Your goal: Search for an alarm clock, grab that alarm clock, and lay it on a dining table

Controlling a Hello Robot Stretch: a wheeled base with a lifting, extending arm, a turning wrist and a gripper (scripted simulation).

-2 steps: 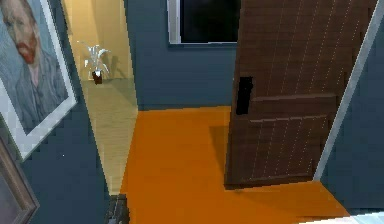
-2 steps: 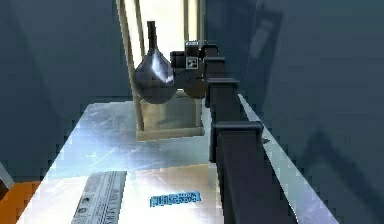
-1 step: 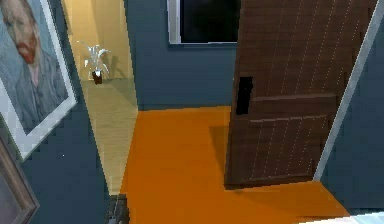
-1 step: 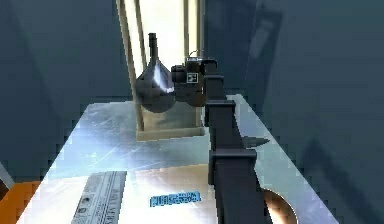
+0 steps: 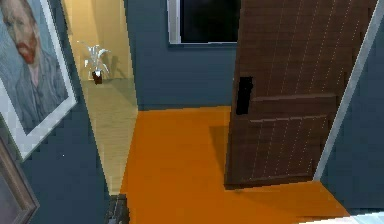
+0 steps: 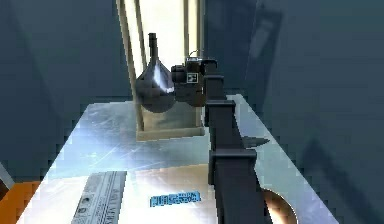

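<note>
Risk: dark two-finger gripper (image 6: 180, 76) sits nr dark flask-shaped vase (image 6: 154, 85) on pale grey tabletop (image 6: 90, 140), so a swing or retract may topple it; can't tell jaws' state, whether anything's held, or where alarm clock is.

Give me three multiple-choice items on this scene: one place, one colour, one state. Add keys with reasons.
1. Where does the portrait hang?
A) on the ceiling
B) on the forward view's left wall
C) on a shelf

2. What colour is the floor by the door?
A) orange
B) green
C) white

3. How does the dark vase at the table stand?
A) on its side
B) upside down
C) upright

Key:
1 B, its frame runs along the left wall.
2 A, the patch before the door is plain orange.
3 C, its narrow neck points up from the round body.
</note>
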